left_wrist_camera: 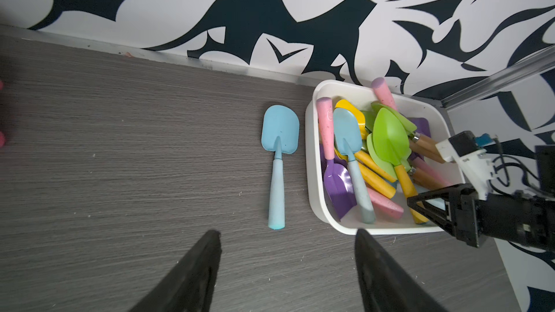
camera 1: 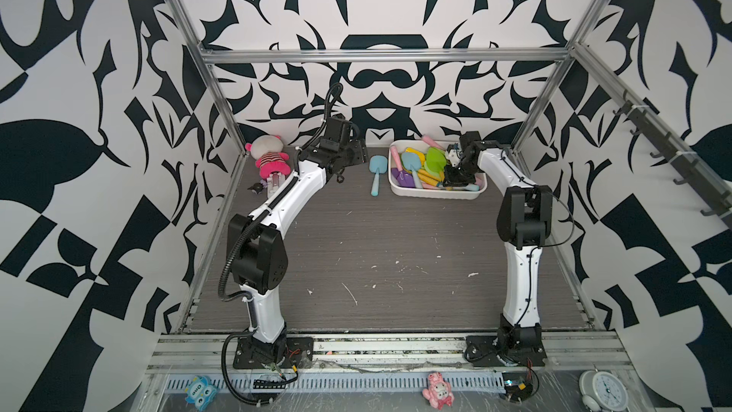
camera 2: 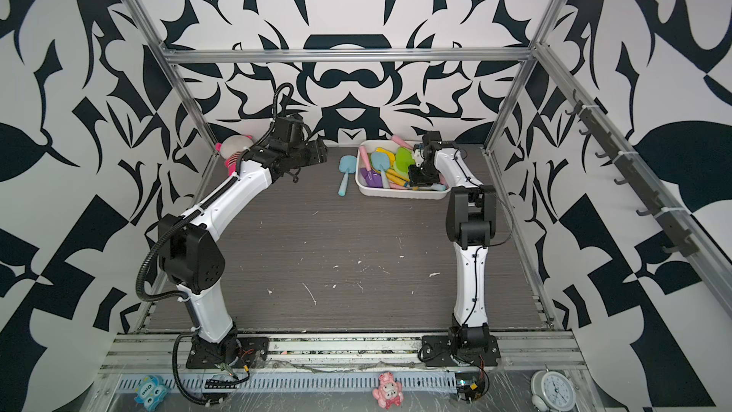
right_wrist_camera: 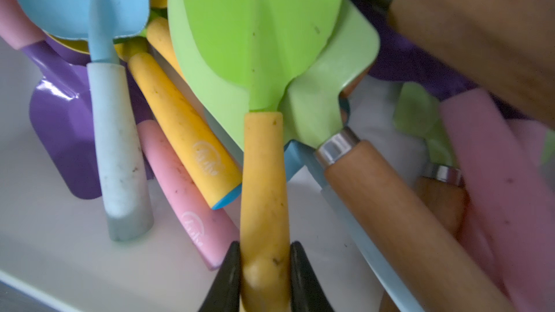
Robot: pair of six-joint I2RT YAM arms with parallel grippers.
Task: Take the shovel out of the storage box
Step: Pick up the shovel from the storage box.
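The white storage box (camera 1: 435,195) (camera 2: 400,194) (left_wrist_camera: 312,175) stands at the back right of the table and holds several coloured shovels. My right gripper (right_wrist_camera: 265,253) (camera 1: 455,180) (camera 2: 420,180) reaches down into it. Its jaws are shut on the yellow handle of a green-bladed shovel (right_wrist_camera: 261,55) (left_wrist_camera: 390,136), which still lies among the others in the box. My left gripper (left_wrist_camera: 288,235) (camera 1: 356,152) hovers open and empty over the table left of the box. A light blue shovel (camera 1: 376,174) (camera 2: 345,174) (left_wrist_camera: 279,157) lies on the table just left of the box.
In the box lie purple (right_wrist_camera: 60,121), blue (right_wrist_camera: 78,1) and wooden-handled (right_wrist_camera: 390,205) shovels. A pink striped plush doll (camera 1: 269,156) sits at the back left corner. The back wall runs close behind the box. Small toys and a clock (camera 1: 604,390) line the front rail.
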